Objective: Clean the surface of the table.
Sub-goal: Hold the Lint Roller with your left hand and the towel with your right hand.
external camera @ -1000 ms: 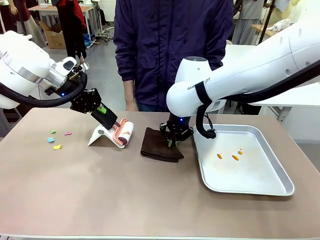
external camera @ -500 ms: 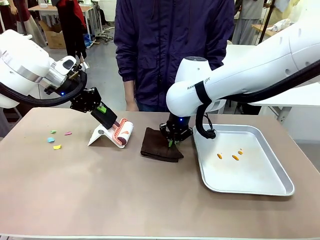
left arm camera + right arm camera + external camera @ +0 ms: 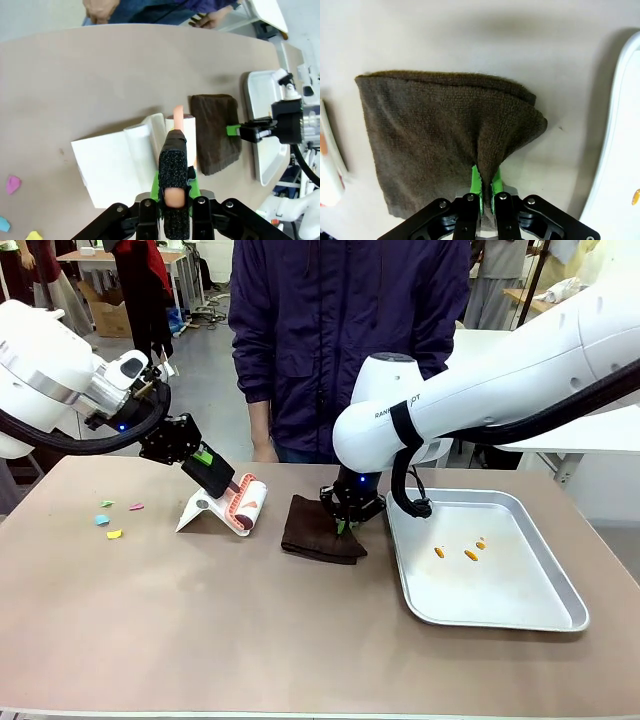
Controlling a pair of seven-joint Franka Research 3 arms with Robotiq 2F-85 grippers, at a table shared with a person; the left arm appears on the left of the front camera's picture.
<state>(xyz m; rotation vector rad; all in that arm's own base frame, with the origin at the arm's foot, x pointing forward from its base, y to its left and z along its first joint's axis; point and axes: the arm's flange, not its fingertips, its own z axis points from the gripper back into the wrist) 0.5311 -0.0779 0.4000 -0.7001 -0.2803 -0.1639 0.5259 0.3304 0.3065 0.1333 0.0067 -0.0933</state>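
The table (image 3: 200, 640) spans the front view, its near corners cut off. A tray (image 3: 505, 618) sits at its right edge. Mid-table, the right gripper (image 3: 343, 525) pinches a fold of the cloth (image 3: 308, 530), which partly hides its fingertips. Near the far edge, the left gripper (image 3: 217, 478) clamps the roller (image 3: 250, 502) handle.

Bright, even indoor light falls from overhead. In the front view the table (image 3: 200, 640) is evenly lit and sharp, with soft, faint shadows beneath the arms and a darker one along the near side of the cloth (image 3: 320, 530). The tray (image 3: 520, 605) carries a dull sheen, and the white right arm (image 3: 520, 360) is almost washed out on top. The left wrist view bows the table's far edge into a curve and stretches the corners; the handle of the roller (image 3: 187, 135), close to the lens, looks slightly soft. In the right wrist view the cloth's weave is crisp in the middle, the left edge smears, the tray's rim at the right blows out white, and a broad soft shadow crosses the far table.
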